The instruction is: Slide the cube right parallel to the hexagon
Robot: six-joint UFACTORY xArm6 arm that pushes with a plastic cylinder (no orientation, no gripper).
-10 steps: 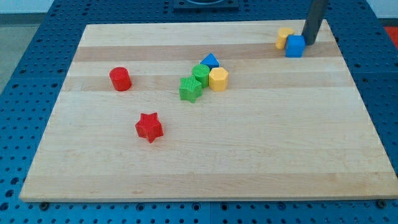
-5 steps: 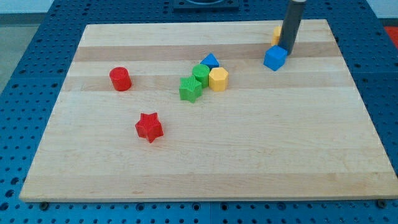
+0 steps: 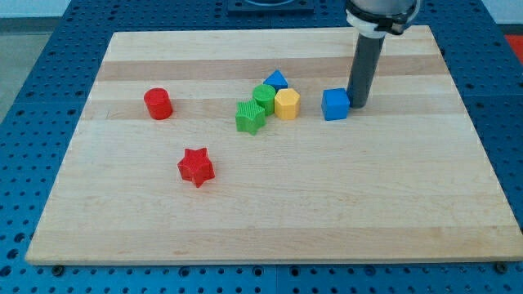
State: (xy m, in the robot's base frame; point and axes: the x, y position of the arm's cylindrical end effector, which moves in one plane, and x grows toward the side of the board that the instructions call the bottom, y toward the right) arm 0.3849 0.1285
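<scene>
The blue cube (image 3: 334,104) sits on the wooden board (image 3: 270,204) right of centre, level with the yellow hexagon (image 3: 287,104) and a short gap to its right. My tip (image 3: 356,104) rests against the cube's right side, the dark rod rising toward the view's top. The yellow hexagon touches a green cylinder (image 3: 264,97), with a blue triangle (image 3: 276,80) just behind them and a green ribbed block (image 3: 250,117) to the left. The yellow block seen earlier near the top right is hidden behind the rod.
A red cylinder (image 3: 158,104) stands at the left of the board. A red star (image 3: 196,167) lies below it, toward the view's bottom left. Blue perforated table surrounds the board.
My tip has pushed the blue cube from the top right corner down and left, until it is level with the yellow hexagon. The other blocks have not moved.
</scene>
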